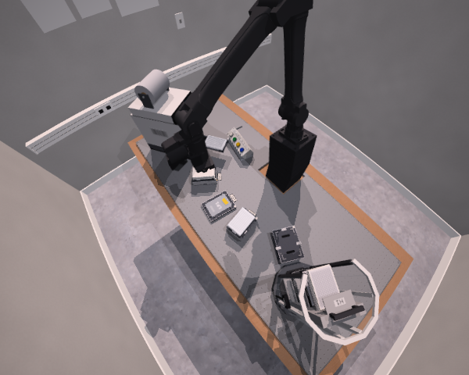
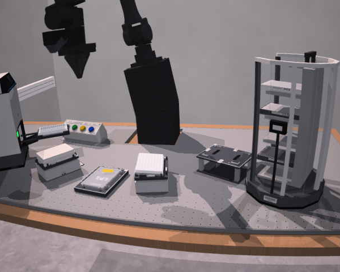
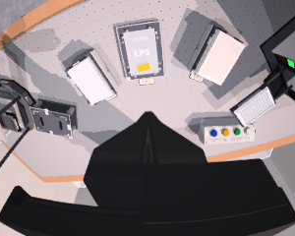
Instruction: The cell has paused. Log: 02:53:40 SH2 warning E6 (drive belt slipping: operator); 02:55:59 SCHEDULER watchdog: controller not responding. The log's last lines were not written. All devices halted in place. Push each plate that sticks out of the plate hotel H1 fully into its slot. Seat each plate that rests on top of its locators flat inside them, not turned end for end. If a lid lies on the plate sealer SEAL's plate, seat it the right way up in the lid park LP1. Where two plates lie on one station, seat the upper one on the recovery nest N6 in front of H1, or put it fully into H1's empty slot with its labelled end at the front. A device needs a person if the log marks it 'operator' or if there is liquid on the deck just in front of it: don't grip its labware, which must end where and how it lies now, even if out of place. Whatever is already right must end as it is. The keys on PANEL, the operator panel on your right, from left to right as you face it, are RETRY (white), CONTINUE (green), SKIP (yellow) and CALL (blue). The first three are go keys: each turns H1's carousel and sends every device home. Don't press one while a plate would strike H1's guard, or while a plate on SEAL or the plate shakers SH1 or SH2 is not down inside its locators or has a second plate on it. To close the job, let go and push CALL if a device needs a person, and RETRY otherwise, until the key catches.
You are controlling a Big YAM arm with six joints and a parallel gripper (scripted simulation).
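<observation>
My gripper (image 2: 77, 73) (image 1: 204, 165) (image 3: 147, 117) is shut and empty. It hangs high above the left end of the deck, just behind the lid park. The sealer SEAL (image 2: 0, 117) (image 1: 158, 112) holds a bare well plate (image 2: 52, 129) (image 1: 216, 142) (image 3: 256, 106) on its tray. A lid with a yellow tag (image 2: 101, 178) (image 1: 218, 205) (image 3: 140, 49) lies in the lid park. The second shaker carries a white plate (image 2: 150, 163) (image 1: 241, 222) (image 3: 91, 79). Nest N6 (image 2: 224, 156) (image 1: 287, 244) (image 3: 52, 118) is bare. The hotel H1 (image 2: 293, 131) (image 1: 335, 298) stands at the right.
PANEL (image 2: 98, 133) (image 1: 247, 153) (image 3: 229, 133) sits behind the left shaker; its green (image 2: 74, 127), yellow (image 2: 82, 128) and blue (image 2: 90, 128) keys show. The arm's black base (image 2: 154, 105) (image 1: 290, 157) stands at the back. I see no liquid on the deck.
</observation>
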